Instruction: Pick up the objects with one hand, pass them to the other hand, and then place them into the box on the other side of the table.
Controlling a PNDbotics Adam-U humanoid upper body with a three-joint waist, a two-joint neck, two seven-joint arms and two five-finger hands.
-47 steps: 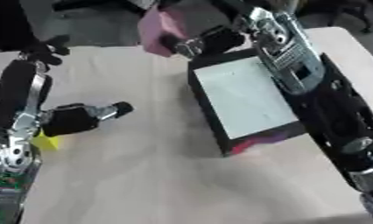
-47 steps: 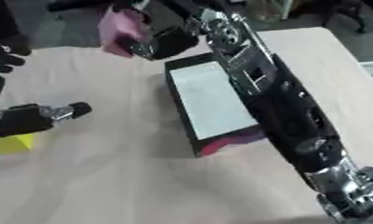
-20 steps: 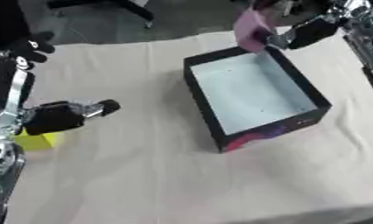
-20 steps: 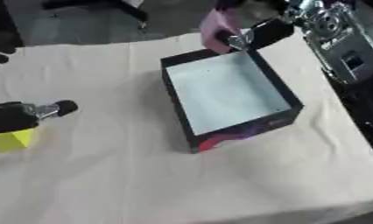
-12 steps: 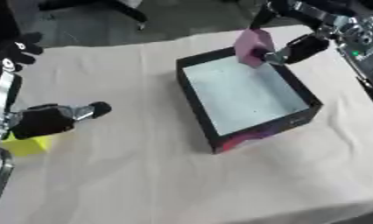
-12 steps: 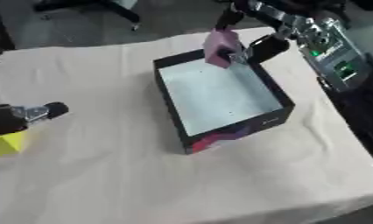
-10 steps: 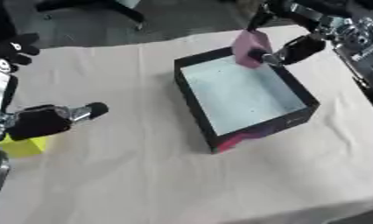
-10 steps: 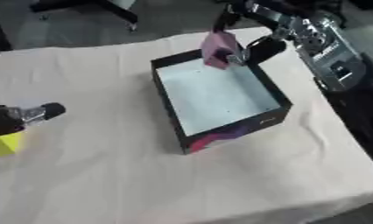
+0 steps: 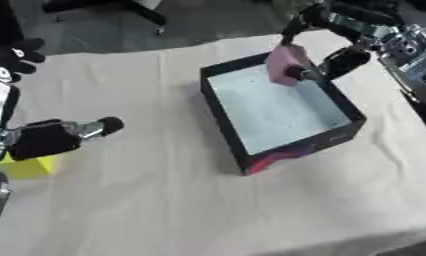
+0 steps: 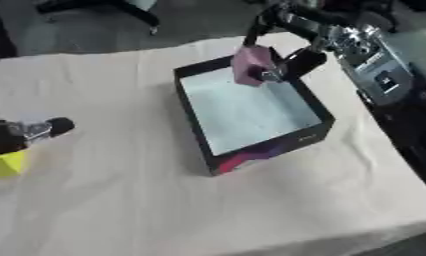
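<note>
A pink block (image 9: 286, 65) hangs over the far end of the black box (image 9: 227, 122), pinched by my right hand (image 9: 332, 63), which reaches in from the upper right. The box has a pale floor and nothing lying in it that I can see. At the left edge my left hand (image 9: 48, 138) hangs above the cloth with curled fingers and holds nothing. A yellow block (image 9: 27, 166) lies just under and beside that hand.
A cream cloth (image 9: 164, 200) covers the table. The table's far edge runs along the top, with dark floor and a chair base (image 9: 120, 7) beyond it. My right arm (image 10: 383, 75) fills the upper right corner.
My right hand has carried the pink block from left of the box across to above its far end and lowered it toward the opening. The camera has shifted. My left hand stays put.
</note>
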